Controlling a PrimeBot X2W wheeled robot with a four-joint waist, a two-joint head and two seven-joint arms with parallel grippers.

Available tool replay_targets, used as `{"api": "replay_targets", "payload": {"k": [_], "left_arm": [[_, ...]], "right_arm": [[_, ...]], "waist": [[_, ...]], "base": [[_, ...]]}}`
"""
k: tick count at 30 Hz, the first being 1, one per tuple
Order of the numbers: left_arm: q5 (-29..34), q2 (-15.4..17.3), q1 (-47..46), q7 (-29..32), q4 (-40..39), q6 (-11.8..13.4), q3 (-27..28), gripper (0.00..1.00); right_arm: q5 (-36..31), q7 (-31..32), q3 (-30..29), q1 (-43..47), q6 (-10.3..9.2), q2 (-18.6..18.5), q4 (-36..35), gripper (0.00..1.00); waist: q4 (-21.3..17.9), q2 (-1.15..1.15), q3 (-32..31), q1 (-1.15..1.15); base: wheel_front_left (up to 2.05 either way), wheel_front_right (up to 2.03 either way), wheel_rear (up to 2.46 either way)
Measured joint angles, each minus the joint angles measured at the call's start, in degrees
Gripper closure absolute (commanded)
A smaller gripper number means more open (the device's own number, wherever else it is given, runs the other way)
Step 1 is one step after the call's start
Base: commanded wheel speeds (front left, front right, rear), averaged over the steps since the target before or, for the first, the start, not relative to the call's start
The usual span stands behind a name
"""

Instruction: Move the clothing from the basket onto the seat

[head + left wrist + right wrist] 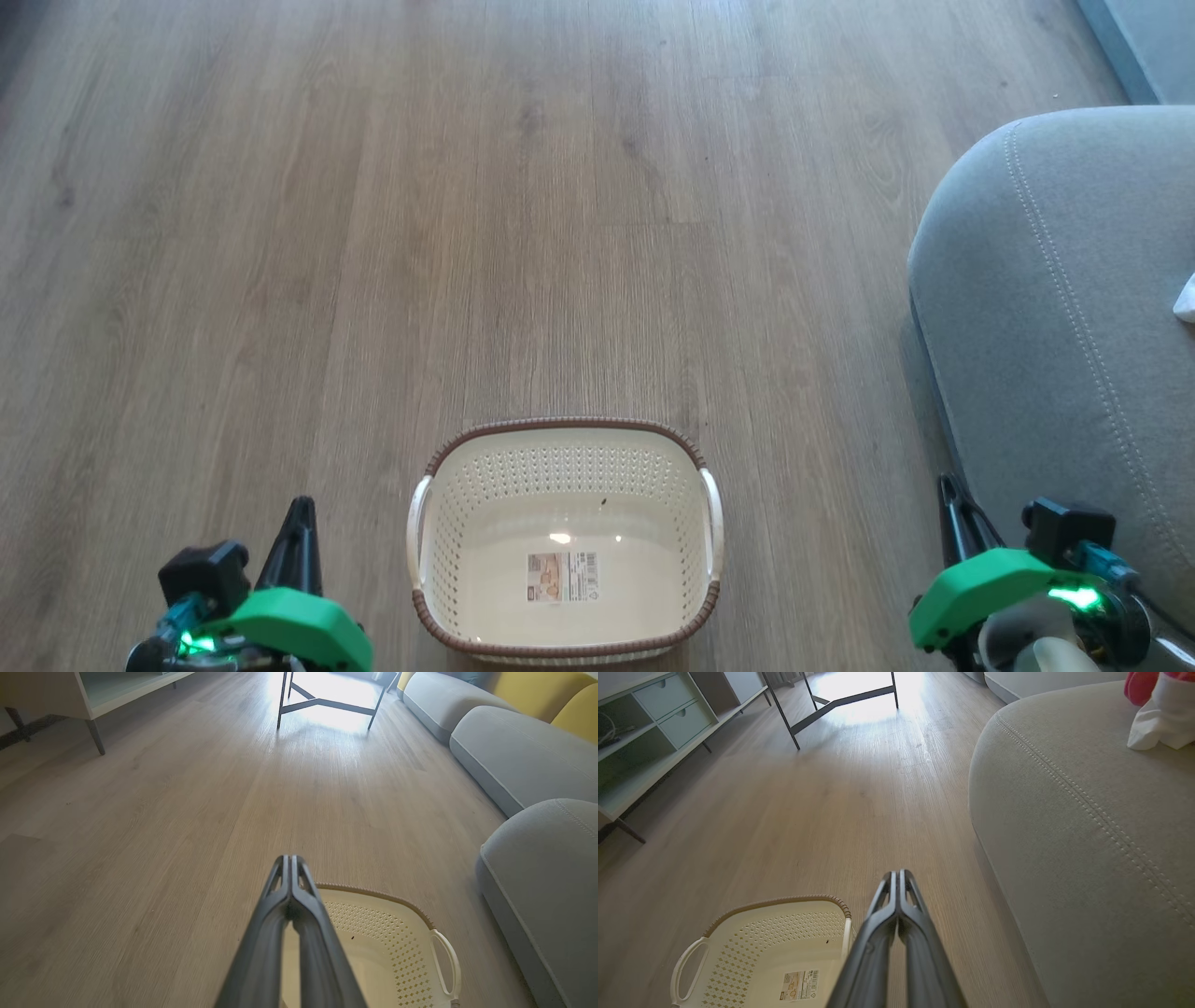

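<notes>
The cream basket [709,551] with its brown rim stands on the wood floor at the bottom middle, with only a label sticker [562,576] on its bottom. The grey seat [1055,308] rises at the right. On it lies the clothing [1160,711], red with a white panel, at the top right of the right wrist view; a white bit [1186,299] peeks in at the head view's right edge. My left gripper [301,509] is shut left of the basket [397,933]. My right gripper [950,485] is shut between basket [738,956] and seat [1087,826], holding nothing.
A dark metal table frame [327,702] stands far ahead on the floor. A pale shelf unit [649,732] with drawers lines the left side. More grey cushions [514,751] and yellow backrests [537,690] run along the right.
</notes>
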Motion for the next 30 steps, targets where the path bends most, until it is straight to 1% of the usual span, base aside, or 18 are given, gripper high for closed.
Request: {"api": "replay_targets", "payload": {"k": [2, 14, 17, 30], "left_arm": [[-1.35, 0.00, -0.01, 0.35, -0.03, -0.34, 0.04, 1.00], [-9.31, 0.00, -0.11, 2.29, -0.60, -0.43, 0.32, 1.00], [-11.23, 0.00, -0.33, 2.87, -0.76, -0.87, 0.42, 1.00], [-19.84, -0.01, -1.02, 4.88, -1.33, -0.93, 1.35, 1.00]], "right_arm": [[1.23, 0.31, -0.20, 0.00, 0.00, 0.05, -0.12, 1.00], [8.47, 2.21, -1.59, 0.00, 0.00, 0.19, -1.07, 1.00], [10.21, 2.78, -1.89, 0.00, 0.00, 0.29, -1.16, 1.00], [18.11, 4.97, -3.42, -0.02, 0.00, 0.60, -2.05, 1.00]], "waist": [[0.00, 0.00, -0.01, 0.00], [-0.01, 0.00, -0.05, 0.00], [-0.02, 0.00, -0.06, 0.00], [-0.03, 0.00, -0.10, 0.00]], "base": [[0.00, 0.00, 0.00], [0.00, 0.00, 0.00], [0.00, 0.00, 0.00], [0.00, 0.00, 0.00]]}}
